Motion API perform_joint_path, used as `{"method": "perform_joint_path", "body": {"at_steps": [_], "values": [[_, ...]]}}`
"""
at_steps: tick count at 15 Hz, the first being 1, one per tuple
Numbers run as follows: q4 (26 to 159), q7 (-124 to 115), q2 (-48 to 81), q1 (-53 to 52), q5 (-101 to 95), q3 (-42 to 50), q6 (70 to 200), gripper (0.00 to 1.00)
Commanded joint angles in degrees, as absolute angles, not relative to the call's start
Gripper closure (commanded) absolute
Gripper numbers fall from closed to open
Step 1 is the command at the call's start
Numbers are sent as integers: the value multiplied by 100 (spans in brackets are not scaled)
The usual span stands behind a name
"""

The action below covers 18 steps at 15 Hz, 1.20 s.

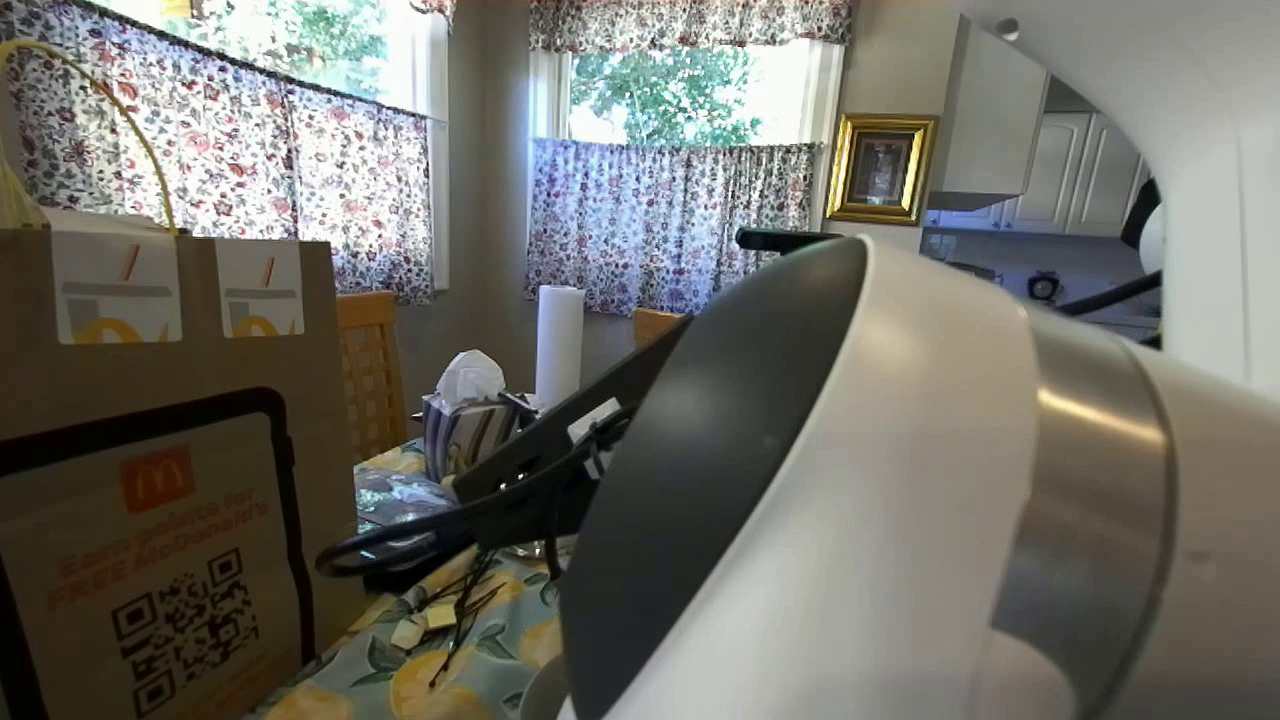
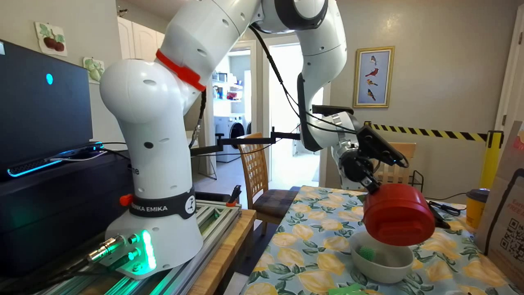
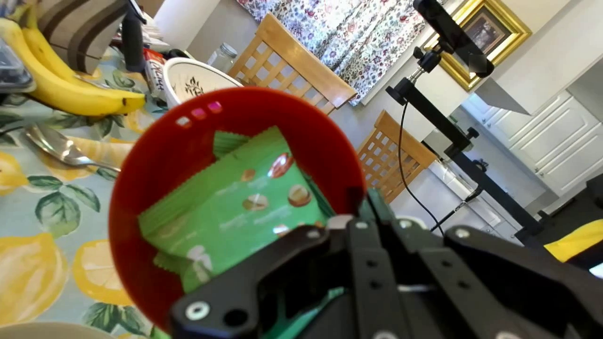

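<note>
In the grip of the hand, a red bowl of green packets, bananas beyond.

A packet lies in the raised bowl — a ball in the lower bowl.

Daylight glares through the curtained windows.

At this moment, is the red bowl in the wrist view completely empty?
No, the red bowl has at least one green packet lying inside it.
</note>
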<state>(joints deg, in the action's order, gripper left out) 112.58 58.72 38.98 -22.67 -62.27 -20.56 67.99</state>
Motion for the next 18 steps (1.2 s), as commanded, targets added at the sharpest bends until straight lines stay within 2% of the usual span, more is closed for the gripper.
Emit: {"method": "perform_joint_path", "body": {"at_steps": [1,18], "values": [[11040,6226,4088,-2312,-6390,-2093,6478,99],[11093,7149,4159,-2316,-6570,-2122,6028,99]]}}
